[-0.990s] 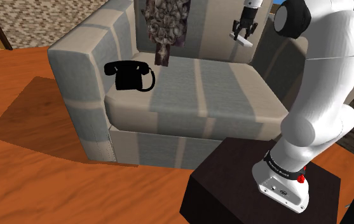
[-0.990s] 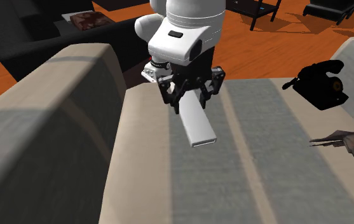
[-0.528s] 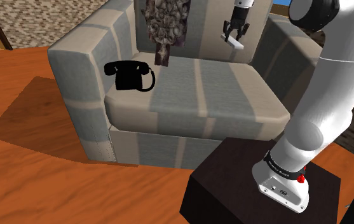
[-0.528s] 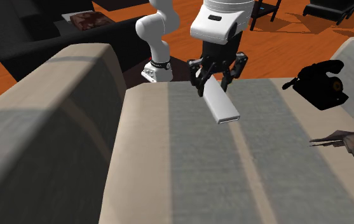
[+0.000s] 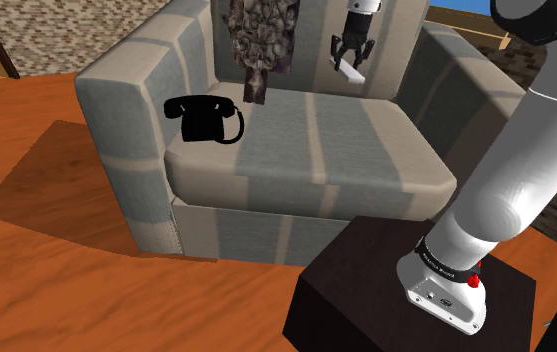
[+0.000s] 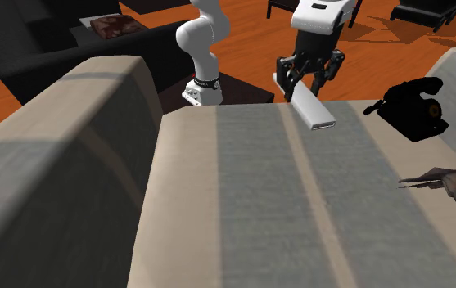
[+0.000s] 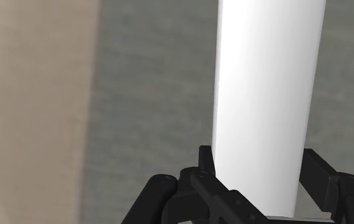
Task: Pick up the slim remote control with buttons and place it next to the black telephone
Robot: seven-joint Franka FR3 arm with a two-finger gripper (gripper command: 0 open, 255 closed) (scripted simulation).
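White arm [image 5: 526,150], dark joints [image 5: 544,14], black gripper [image 5: 350,54] (red button [image 5: 476,281] near base)

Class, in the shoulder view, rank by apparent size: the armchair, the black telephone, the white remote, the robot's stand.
1. armchair
2. stand, partly cut off and nearer the camera
3. black telephone
4. white remote, smallest

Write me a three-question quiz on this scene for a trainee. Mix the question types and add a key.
1. True or false: the claw is shut on the remote.
2. The phone sits on the armchair's: A) backrest B) seat C) armrest.
3. Fill in: the remote is drawn plain ____.

Key: 1 true; 2 B; 3 white.
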